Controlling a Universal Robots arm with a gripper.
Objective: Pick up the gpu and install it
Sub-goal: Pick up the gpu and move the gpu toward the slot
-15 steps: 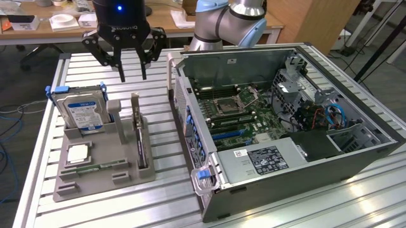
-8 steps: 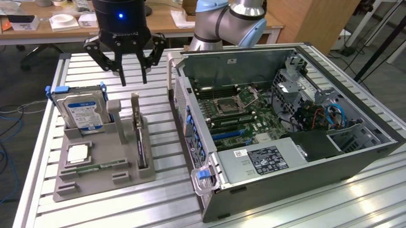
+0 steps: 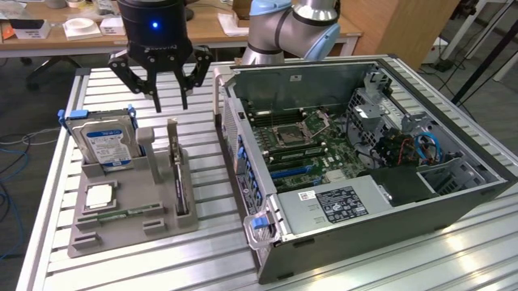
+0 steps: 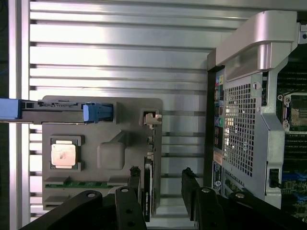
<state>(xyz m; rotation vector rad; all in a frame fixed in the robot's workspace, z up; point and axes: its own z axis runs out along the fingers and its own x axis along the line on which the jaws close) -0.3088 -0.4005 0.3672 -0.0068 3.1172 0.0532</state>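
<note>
The fingers (image 3: 153, 96) (image 4: 192, 191) hang spread open, holding nothing, directly above the gpu (image 3: 179, 182) (image 4: 148, 191) and clear of it. In the wrist view the card's top edge lies in the gap between them, much closer to one finger than to the other.

The gpu stands on its long edge in a slot of a grey holder (image 3: 162, 203) (image 4: 125, 143). In the exterior view its long axis runs from the back of the holder toward the camera, about parallel to the side of the open computer case (image 3: 404, 209) (image 4: 240, 120). The silver end bracket rises at the far end, under the fingers.

A hard drive (image 3: 101, 139) (image 4: 62, 111) stands in the same holder on the exterior view's left. Holder and case sit on a slatted aluminium table (image 3: 202, 260) (image 4: 120, 48). Wooden desks with white boxes stand behind.
</note>
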